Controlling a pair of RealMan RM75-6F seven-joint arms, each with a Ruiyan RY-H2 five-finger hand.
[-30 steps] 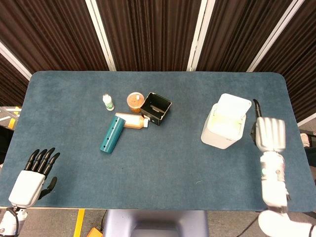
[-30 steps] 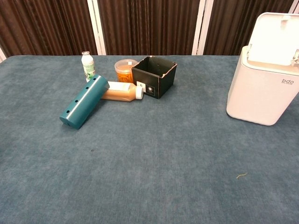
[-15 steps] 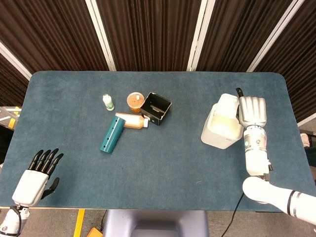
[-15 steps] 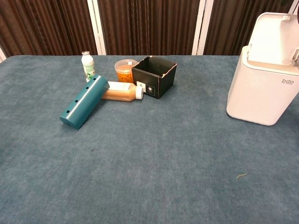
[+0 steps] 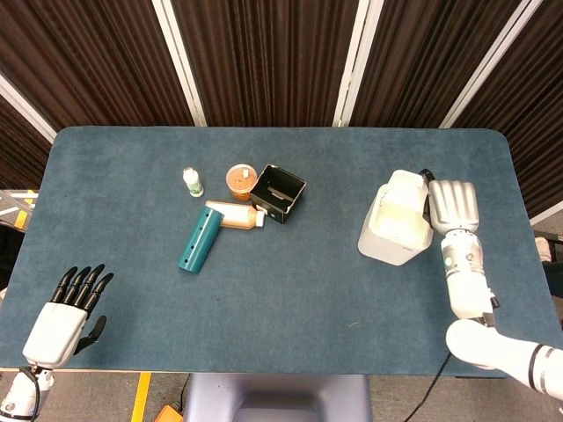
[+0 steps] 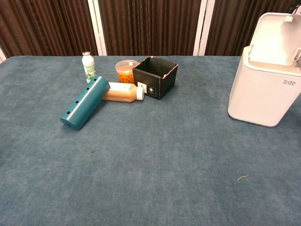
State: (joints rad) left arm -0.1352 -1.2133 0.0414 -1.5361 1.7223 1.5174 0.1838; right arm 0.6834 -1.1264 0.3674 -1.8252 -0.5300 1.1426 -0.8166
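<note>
Touching the raised lid (image 5: 410,186) of the white bin (image 5: 394,230), the right hand (image 5: 452,205) lies flat against its far-right side, fingers straight and together, gripping nothing. Lid stands fully raised, so the bin is open; if it is to go shut, that move looks barely begun by my read. Bin inside looks pale and bare from the head view, contents can't be told for sure. Left hand (image 5: 63,314) rests at the near-left worktop (image 5: 290,290) edge, well apart from the bin, fingers spread, holding nothing. Far left of the bin sits a cluster: black box (image 5: 278,193) open on top, looks hollow; orange tub (image 5: 239,181) with something orange inside; brown bottle (image 5: 236,216) lying on its side; teal tube (image 5: 197,239) lying touching it; small white bottle (image 5: 193,182) upright.
</note>
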